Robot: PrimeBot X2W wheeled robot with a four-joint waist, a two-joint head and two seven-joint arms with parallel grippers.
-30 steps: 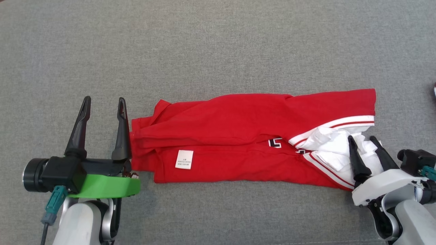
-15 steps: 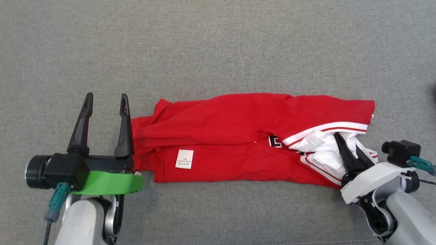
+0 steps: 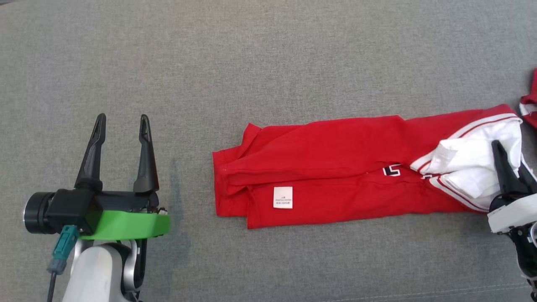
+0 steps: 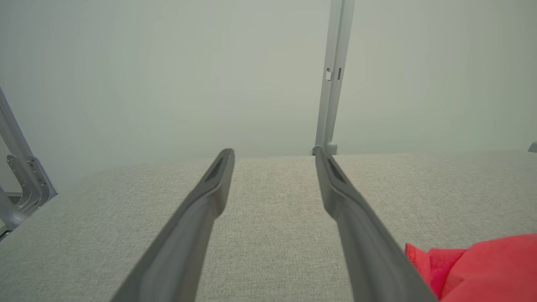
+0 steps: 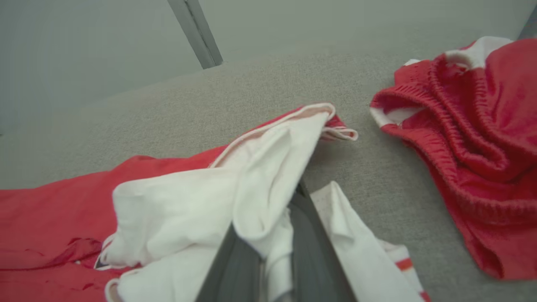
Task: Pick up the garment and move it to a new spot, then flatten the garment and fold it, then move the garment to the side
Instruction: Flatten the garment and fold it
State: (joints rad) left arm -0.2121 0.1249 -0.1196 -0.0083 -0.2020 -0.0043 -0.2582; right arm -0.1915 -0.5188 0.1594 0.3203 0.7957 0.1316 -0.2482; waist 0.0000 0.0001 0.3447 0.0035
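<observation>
The garment (image 3: 335,167) is red with white striped trim and a white inner side. It lies folded into a long strip on the grey fabric surface (image 3: 251,63), with a small white label facing up. My right gripper (image 3: 509,163) is shut on the white bunched end at the right. In the right wrist view white cloth (image 5: 188,197) drapes over and between the fingers of that gripper (image 5: 289,209). My left gripper (image 3: 121,123) stands open to the left of the garment, apart from its red edge. In the left wrist view this gripper (image 4: 272,155) holds nothing, and the red edge (image 4: 482,268) shows at lower right.
A second red piece with a ribbed band and white trim (image 3: 529,105) lies at the far right edge, close to the held end (image 5: 474,138). Grey posts and a pale wall stand beyond the surface's far edge (image 4: 333,75).
My right gripper closed on the white end and dragged the garment to the right. The garment's left edge, which touched my left gripper, now lies well clear of it. The left gripper stayed open.
</observation>
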